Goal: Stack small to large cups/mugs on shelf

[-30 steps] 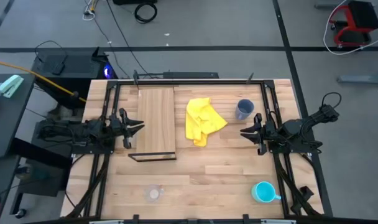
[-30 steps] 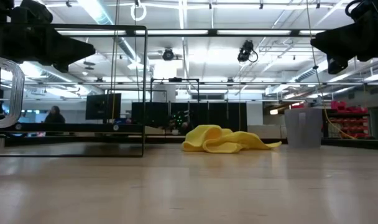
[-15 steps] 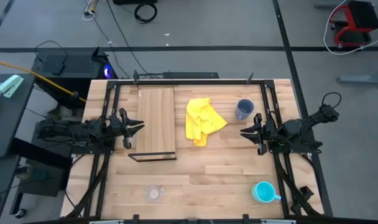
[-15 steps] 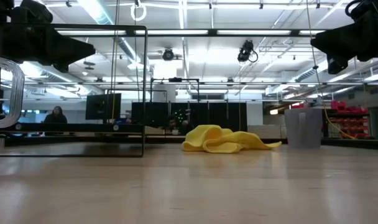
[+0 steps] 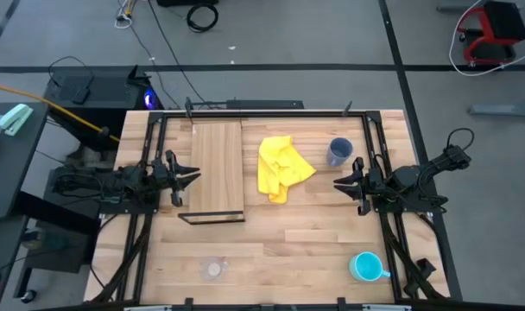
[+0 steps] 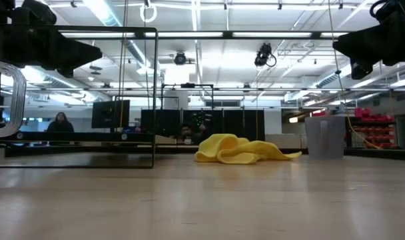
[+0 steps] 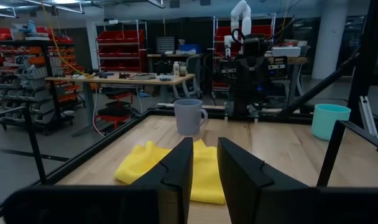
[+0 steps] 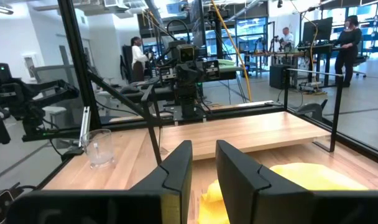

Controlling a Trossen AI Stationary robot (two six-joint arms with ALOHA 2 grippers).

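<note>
Both arms hung above the table (image 5: 297,246), one at each side edge. The left pincer (image 5: 192,178) sat just beside the wooden shelf (image 5: 217,166), its fingers (image 7: 176,163) set a narrow gap apart and gripping nothing. The right pincer (image 5: 342,184) faced it across the table, its fingers (image 8: 175,163) likewise narrowly parted and empty. A crumpled yellow cloth (image 5: 281,167) lay between them, with the grey-blue mug (image 5: 338,151) upright just beyond it near the right arm. The turquoise mug (image 5: 367,267) stood at the table's near right corner, and the clear glass cup (image 5: 213,269) near the front edge on the left, well apart from the shelf
</note>
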